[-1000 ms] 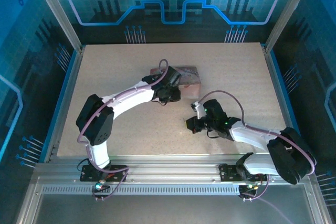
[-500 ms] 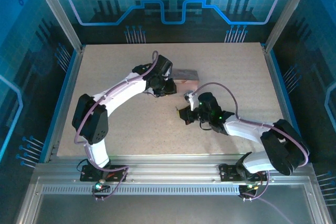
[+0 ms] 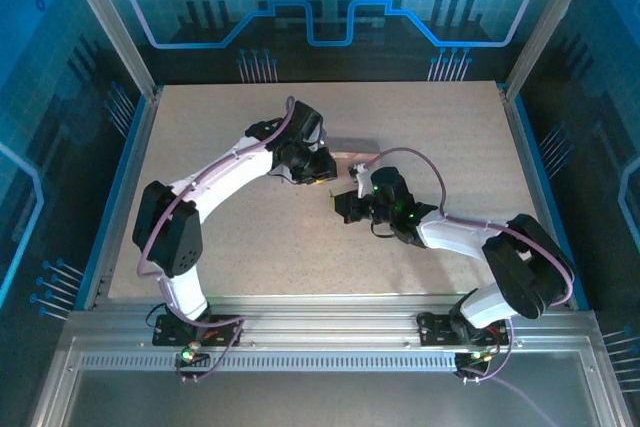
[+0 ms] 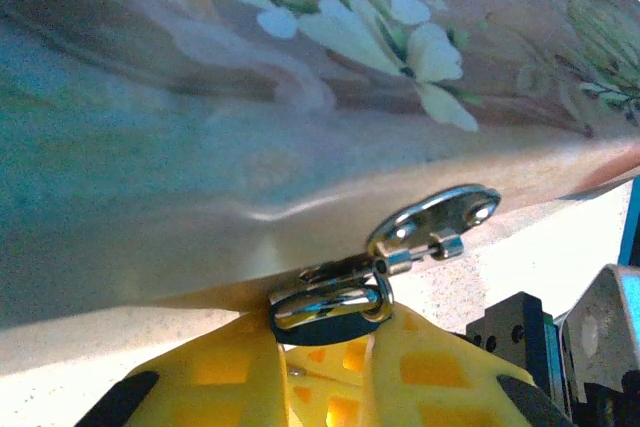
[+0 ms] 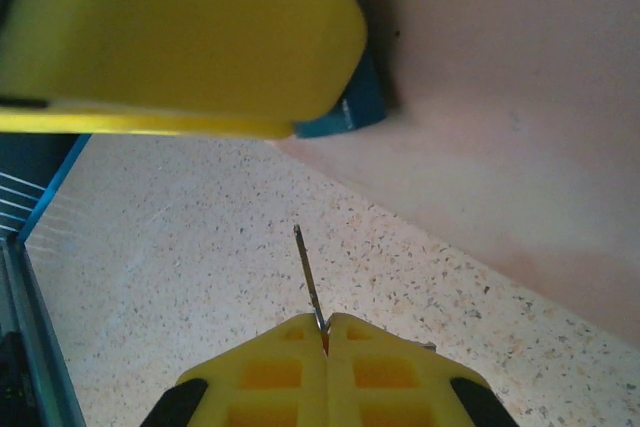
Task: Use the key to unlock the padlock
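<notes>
The padlock (image 4: 330,309), small and dark with a chrome shackle, hangs on the hasp (image 4: 435,217) of a pink flowered tin (image 4: 300,97). It sits between the yellow fingers of the left tool (image 4: 325,347), which is narrowed around it. Near that tool, the right tool (image 5: 327,332) is pinched fully closed on the key (image 5: 308,282). The key's thin blade sticks out from its fingertips toward the left tool without touching it, over the speckled bench (image 5: 180,247).
</notes>
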You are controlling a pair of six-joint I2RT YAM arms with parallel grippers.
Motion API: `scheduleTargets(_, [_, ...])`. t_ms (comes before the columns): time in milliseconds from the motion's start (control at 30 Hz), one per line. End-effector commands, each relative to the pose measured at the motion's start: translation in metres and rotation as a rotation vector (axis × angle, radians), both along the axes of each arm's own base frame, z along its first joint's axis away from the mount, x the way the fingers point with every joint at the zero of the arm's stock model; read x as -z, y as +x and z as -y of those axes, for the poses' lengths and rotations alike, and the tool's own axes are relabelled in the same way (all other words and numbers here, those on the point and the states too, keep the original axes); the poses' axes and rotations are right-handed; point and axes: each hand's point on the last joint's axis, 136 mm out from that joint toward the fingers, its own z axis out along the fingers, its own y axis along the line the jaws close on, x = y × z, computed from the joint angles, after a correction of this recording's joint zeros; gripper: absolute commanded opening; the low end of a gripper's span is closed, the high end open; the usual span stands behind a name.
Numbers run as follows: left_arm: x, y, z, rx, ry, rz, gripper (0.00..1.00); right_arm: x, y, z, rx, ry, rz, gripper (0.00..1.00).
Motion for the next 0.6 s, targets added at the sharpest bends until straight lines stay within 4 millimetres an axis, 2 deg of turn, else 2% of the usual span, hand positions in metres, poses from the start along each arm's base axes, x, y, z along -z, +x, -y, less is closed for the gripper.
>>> scheduleTargets(0, [-0.0398, 0.0014, 0.0065, 0.014, -0.099, 0.07, 0.0, -0.0167, 0.014, -0.0007, 0.062, 0.06, -0.012, 0.0])
scheduleTargets(300, [-0.0364, -0.0025, 0.0094, 0.047, -0.118, 0.063, 0.0, -0.0228, 0.0154, 0.0012, 0.071, 0.075, -0.019, 0.0])
scheduleTargets(567, [-0.0353, -0.0028, 0.0029, 0.056, -0.119, 0.064, 0.0, -0.0231, 0.0125, 0.0082, 0.075, 0.067, -0.015, 0.0])
